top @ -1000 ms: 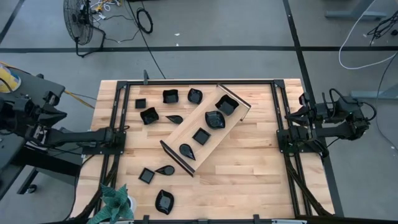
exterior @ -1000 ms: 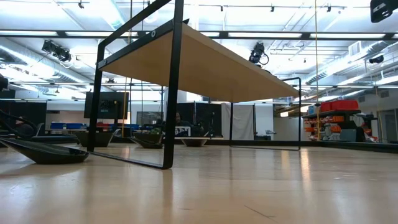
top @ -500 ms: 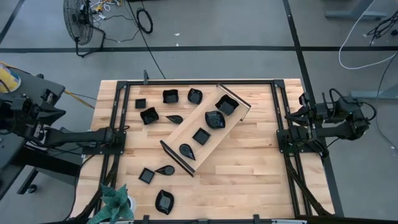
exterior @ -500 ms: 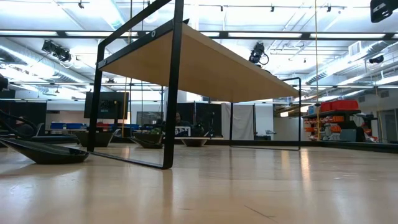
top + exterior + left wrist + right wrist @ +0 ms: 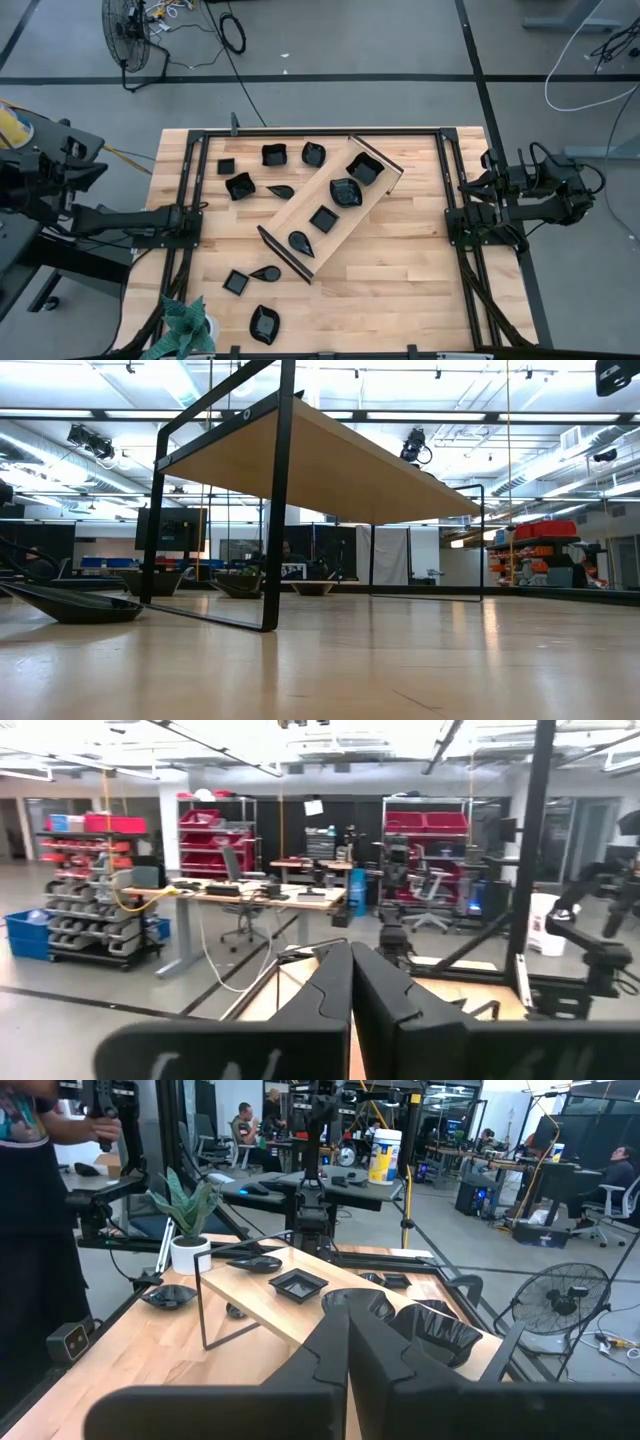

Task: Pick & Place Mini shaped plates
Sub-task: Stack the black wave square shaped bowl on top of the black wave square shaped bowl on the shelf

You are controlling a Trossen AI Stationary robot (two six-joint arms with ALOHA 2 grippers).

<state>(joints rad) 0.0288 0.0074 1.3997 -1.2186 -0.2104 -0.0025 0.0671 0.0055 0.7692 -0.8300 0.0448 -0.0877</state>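
Several mini shaped plates, small glossy black dishes, lie on the wooden table: one group at the far left around a square one (image 5: 274, 155) and another at the near left (image 5: 264, 323). Several more sit in a row on the long light-wood tray (image 5: 300, 205), among them a leaf-shaped one (image 5: 346, 192). My left gripper (image 5: 350, 952) is shut and empty, and is held beyond the table's left edge (image 5: 98, 165). My right gripper (image 5: 348, 1320) is shut and empty too, held at the table's right edge (image 5: 468, 184) and pointing level across the table.
A potted plant (image 5: 185, 325) stands at the table's near left corner. Black frame rails (image 5: 320, 131) run along the table's edges. The tray lies slantwise across the middle, with bare wood to its near right (image 5: 400, 280). A person (image 5: 30, 1200) stands beside the table.
My left hand has turned a little at the wrist while staying beyond the table's left edge. The plates and the tray lie as they did.
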